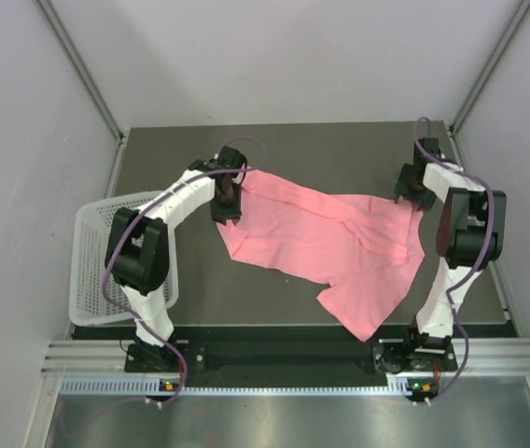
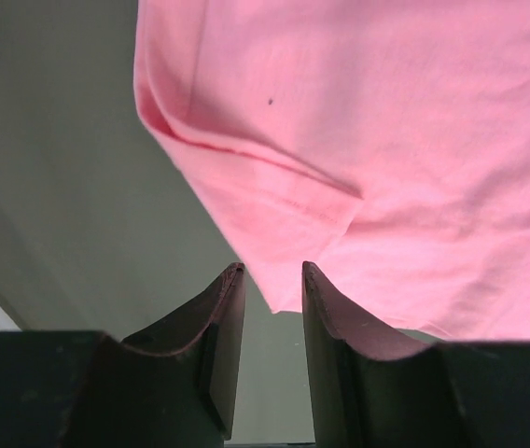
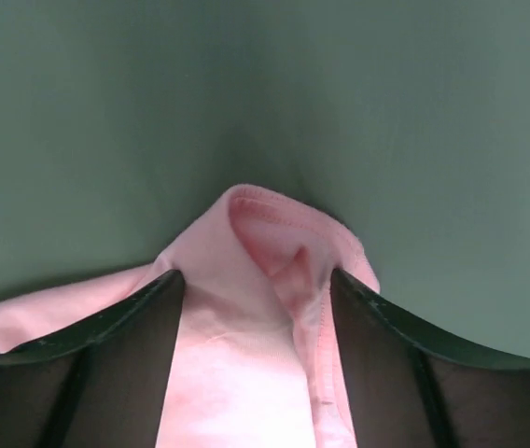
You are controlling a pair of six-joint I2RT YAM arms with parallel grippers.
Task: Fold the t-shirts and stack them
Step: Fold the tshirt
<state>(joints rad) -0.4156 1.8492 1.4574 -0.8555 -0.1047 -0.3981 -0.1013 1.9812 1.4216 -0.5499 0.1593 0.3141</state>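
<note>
The dark grey flat counter (image 1: 340, 149) carries everything. Across its middle lies the plain salmon-pink short-sleeved t-shirt of thin soft fabric (image 1: 330, 247), unfolded and rumpled, stretched between my two arms. One end trails toward the near edge of the counter by my right base. No print or writing shows on it.

At the counter's left edge, just beside my left arm, sits the white perforated plastic basket (image 1: 92, 271), partly covered from above by that arm. The t-shirt lies wholly outside it, well apart.

My right end effector (image 3: 258, 280) is at the far right end of the t-shirt. Its jaws stand wide apart, and a folded hem of the pink cloth lies loosely in the gap between them, bunched but not squeezed.

My left end effector (image 2: 272, 273) is at the far left end of the t-shirt. Its jaws are partly open with a narrow gap, and a pointed corner of the cloth reaches just to my fingertips (image 2: 228, 308) without being clamped.

A tiny dark speck (image 2: 271, 101) marks the fabric there.
</note>
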